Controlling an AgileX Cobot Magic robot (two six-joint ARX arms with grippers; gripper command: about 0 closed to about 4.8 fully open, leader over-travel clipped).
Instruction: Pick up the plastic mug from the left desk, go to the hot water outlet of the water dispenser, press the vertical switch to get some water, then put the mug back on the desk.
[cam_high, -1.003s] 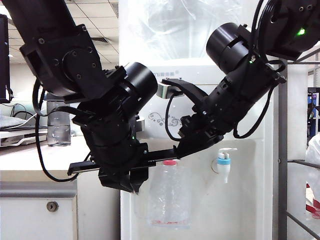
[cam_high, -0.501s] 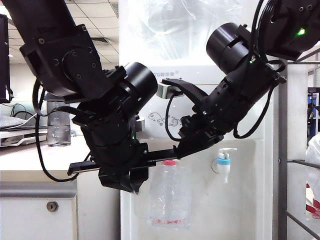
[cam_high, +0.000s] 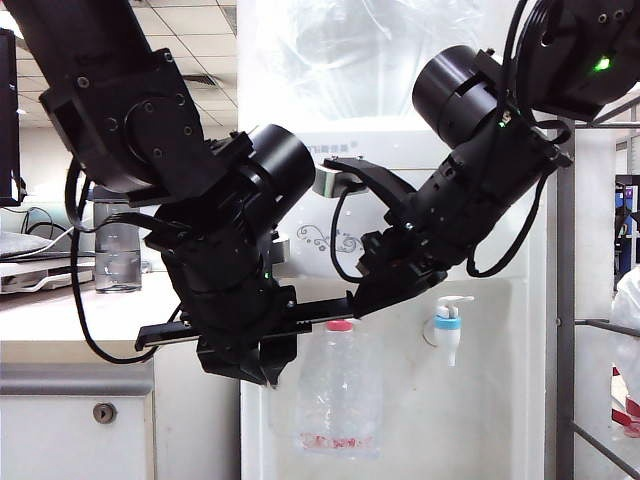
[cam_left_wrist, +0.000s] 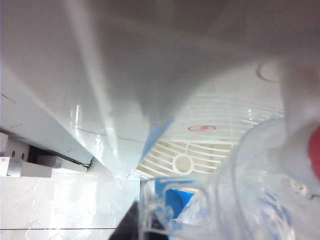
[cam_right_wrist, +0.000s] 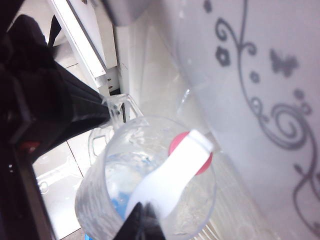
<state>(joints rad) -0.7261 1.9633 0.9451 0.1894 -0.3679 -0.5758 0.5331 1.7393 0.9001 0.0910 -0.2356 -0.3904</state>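
Plastic mug (cam_high: 338, 395) hangs under the hot water outlet (cam_high: 340, 326) of the water dispenser (cam_high: 480, 400), unchanged from a second ago. Left gripper (cam_high: 268, 372) stays clamped on its handle; right gripper (cam_right_wrist: 142, 209), closed, keeps pressing the vertical switch (cam_right_wrist: 170, 175).

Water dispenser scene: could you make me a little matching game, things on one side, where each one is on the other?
Things:
1. plastic mug
2. blue-collared tap
3. clear bottle
4. right claw

Places:
A. standing on the left desk, far left of the exterior view
B. shut, its tip on the white vertical switch above the mug
C. held under the red-collared hot water outlet by the left claw
D. free on the water dispenser front, right of the mug

Pairs: 1-C, 2-D, 3-A, 4-B
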